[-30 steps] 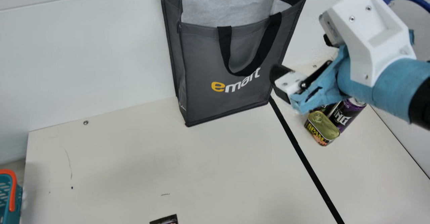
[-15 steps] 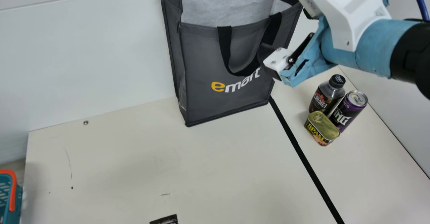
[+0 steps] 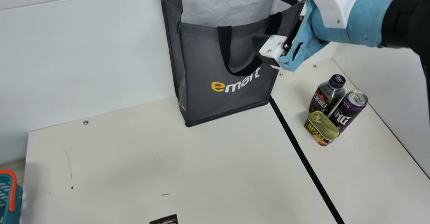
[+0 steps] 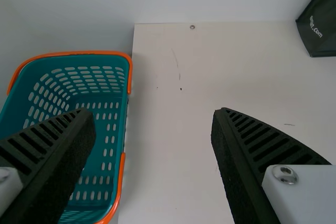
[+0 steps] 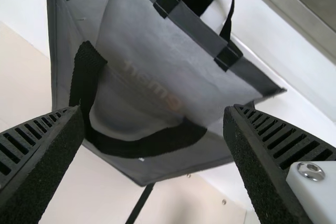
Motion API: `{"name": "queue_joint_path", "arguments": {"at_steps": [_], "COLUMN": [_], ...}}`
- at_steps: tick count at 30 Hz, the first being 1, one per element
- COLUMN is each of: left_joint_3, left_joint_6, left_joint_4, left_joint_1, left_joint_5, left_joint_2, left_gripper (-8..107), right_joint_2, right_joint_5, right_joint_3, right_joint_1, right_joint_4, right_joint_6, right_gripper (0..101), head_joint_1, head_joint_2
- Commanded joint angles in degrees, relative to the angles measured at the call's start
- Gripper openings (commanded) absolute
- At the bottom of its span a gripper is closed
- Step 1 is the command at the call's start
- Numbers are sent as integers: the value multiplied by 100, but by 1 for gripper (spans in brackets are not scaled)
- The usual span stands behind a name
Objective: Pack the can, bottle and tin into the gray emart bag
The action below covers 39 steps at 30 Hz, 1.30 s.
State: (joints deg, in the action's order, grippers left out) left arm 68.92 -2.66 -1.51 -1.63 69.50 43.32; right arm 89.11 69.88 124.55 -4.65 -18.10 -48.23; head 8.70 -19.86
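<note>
My right gripper (image 3: pixel 263 49) is in front of the upper right part of the gray emart bag (image 3: pixel 201 66), near its front handle. In the right wrist view that gripper (image 5: pixel 155 129) stands open over the bag (image 5: pixel 152 61), the black handle strap (image 5: pixel 142 145) between and beyond its fingers; whether it touches them I cannot tell. The bottle (image 3: pixel 324 98), the purple can (image 3: pixel 347 111) and the tin (image 3: pixel 321 129) stand close together right of the black line. In the left wrist view my left gripper (image 4: pixel 152 129) is open with nothing between its fingers.
A teal basket with orange handles (image 3: pixel 8 197) sits beyond the table's left edge; the left wrist view shows the basket (image 4: pixel 100 103) too. A dark printed item (image 3: pixel 165 220) lies at the main view's bottom edge. White walls (image 3: pixel 84 49) border the table.
My right arm has moved up and to the left, away from over the bottle and can, which it partly covered before, and across to the bag's upper front.
</note>
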Motion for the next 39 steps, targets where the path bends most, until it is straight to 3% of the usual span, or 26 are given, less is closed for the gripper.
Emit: {"name": "queue_joint_path", "arguments": {"at_steps": [1,10,18,39], "left_joint_3": [0,0,0,0], "left_joint_6": [0,0,0,0], "left_joint_4": [0,0,0,0], "left_joint_1": [0,0,0,0], "left_joint_5": [0,0,0,0], "left_joint_2": [0,0,0,0], "left_gripper": [90,90,90,90], "right_joint_2": [61,323,645,1472], "right_joint_5": [2,2,2,2], "right_joint_3": [-4,-30,199,589], "right_joint_1": [-8,39,87,324], "right_joint_4": [-74,-252,-363,-294], "right_joint_6": [-277,-1027,-1462,-2033], "right_gripper": [91,91,91,91], "head_joint_1": [130,130,130,130], "head_joint_2": [-14,-14,-14,-14]}}
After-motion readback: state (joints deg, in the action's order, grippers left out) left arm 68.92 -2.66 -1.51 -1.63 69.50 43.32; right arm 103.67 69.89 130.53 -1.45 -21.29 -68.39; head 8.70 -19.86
